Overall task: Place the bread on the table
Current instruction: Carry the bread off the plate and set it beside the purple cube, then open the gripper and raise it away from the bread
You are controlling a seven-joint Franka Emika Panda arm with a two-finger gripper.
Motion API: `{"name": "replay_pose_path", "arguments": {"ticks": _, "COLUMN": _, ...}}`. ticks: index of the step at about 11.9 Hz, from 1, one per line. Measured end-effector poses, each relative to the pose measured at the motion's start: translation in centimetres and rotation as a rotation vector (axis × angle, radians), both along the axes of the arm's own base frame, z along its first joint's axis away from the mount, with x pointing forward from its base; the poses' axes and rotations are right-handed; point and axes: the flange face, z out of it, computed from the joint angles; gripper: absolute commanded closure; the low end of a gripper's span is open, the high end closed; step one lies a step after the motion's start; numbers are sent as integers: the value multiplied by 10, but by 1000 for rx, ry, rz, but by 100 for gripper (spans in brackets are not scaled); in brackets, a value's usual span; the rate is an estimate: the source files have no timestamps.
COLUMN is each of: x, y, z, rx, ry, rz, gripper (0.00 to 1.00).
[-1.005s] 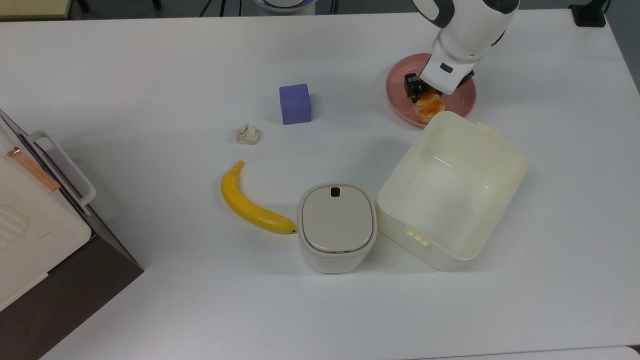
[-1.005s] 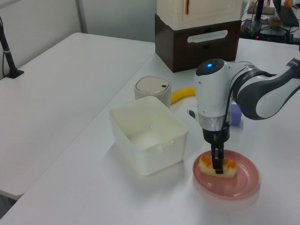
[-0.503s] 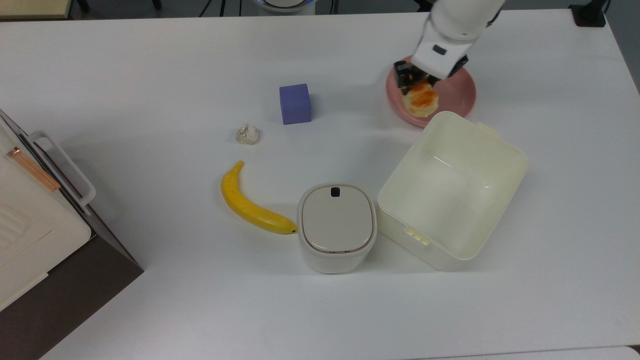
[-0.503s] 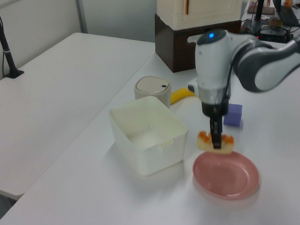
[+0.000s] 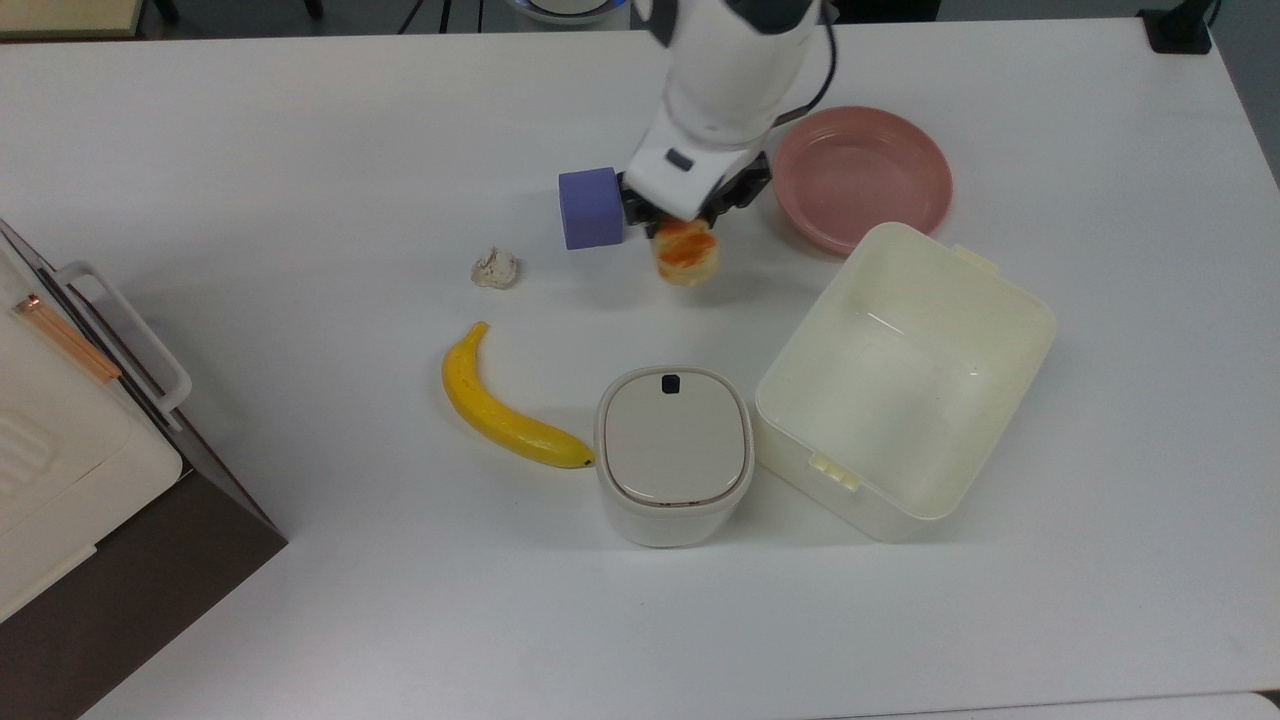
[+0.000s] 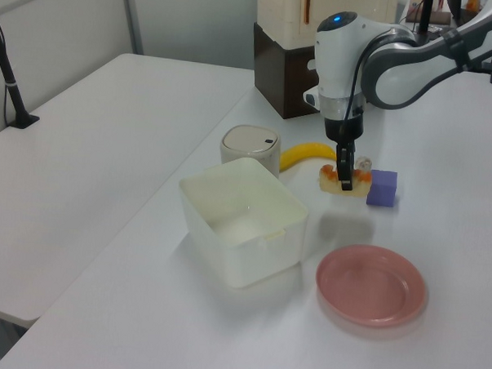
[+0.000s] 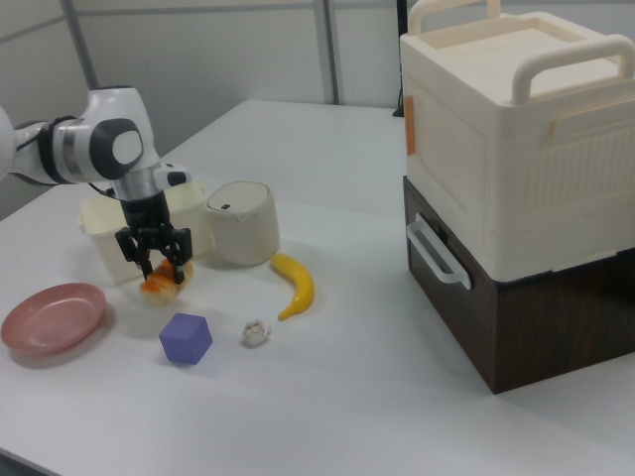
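The bread (image 5: 686,254) (image 6: 341,180) (image 7: 161,282), a small bun with an orange-brown top, hangs well above the white table (image 5: 300,150) (image 6: 133,147) (image 7: 347,397). My gripper (image 5: 682,222) (image 6: 344,176) (image 7: 157,260) is opening around it from above. In the top view it sits right of the purple cube (image 5: 589,207) and left of the pink plate (image 5: 862,178). The plate (image 6: 371,285) (image 7: 52,316) holds nothing.
An open cream box (image 5: 902,380) and a lidded round bin (image 5: 673,452) stand in the top view's lower middle. A banana (image 5: 500,410) and a small whitish lump (image 5: 496,268) lie to the top view's left. A brown-and-cream cabinet (image 5: 80,470) fills the top view's left edge.
The gripper lifted the bread off the pink plate and carried it toward the top view's left, to beside the purple cube. The plate now lies bare.
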Motion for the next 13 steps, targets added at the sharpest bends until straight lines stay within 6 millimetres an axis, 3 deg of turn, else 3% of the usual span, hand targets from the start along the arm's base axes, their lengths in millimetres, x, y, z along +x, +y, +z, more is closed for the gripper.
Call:
{"name": "replay_pose_path", "arguments": {"ticks": 3, "x": 2, "y": -4, "z": -7, "rx": -4, "ry": 11, "rz": -2, "gripper": 0}}
{"name": "replay_pose_path", "arguments": {"ticks": 5, "x": 7, "y": -9, "z": 10, "rx": -1, "ry": -4, "rz": -15, "gripper": 0}}
{"name": "replay_pose_path", "arguments": {"ticks": 9, "x": 9, "y": -64, "z": 117, "rx": 3, "ry": -46, "rz": -114, "gripper": 0}}
{"name": "replay_pose_path", "arguments": {"ticks": 13, "x": -2, "y": -101, "z": 168, "rx": 17, "ry": -130, "rz": -180, "gripper": 0}}
